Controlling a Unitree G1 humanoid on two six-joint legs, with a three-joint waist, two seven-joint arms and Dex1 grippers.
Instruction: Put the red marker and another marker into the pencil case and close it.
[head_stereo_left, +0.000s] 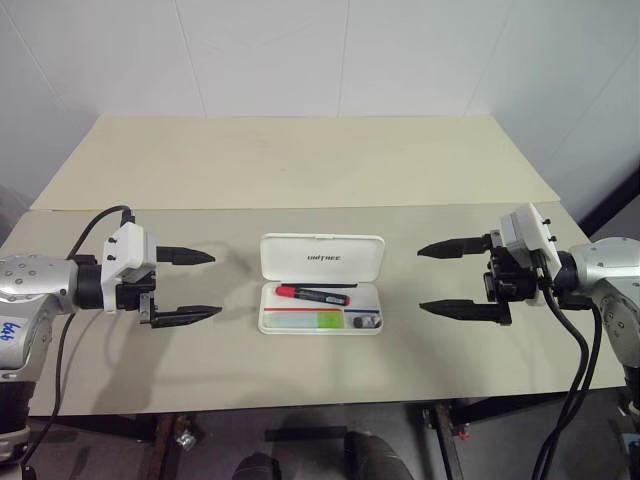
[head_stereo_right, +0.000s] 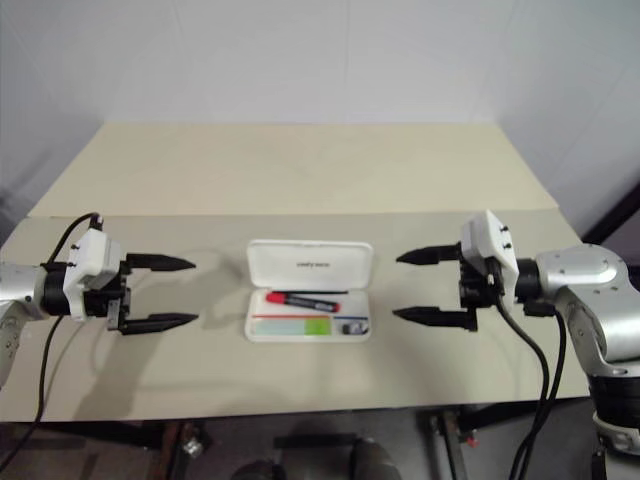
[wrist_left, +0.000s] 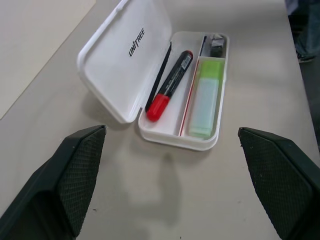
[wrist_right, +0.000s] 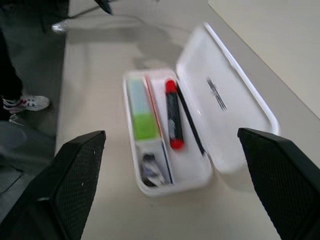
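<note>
Both markers, the red marker (head_stereo_left: 316, 294) and another marker (head_stereo_left: 305, 320), lie in the open pencil case (head_stereo_left: 321, 284), midway between the empty, wide-spread left gripper (head_stereo_left: 199, 285) and right gripper (head_stereo_left: 438, 279)

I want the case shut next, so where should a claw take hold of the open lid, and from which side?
Take the lid at its free far edge, opposite the hinge, coming from behind the pencil case. It stands tilted back with the hinge along the tray, so pushing that edge forward should swing it down over both markers.

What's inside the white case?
The open case holds a red marker, a pale marker with a green cap and a small dark thing I can't identify.
</note>
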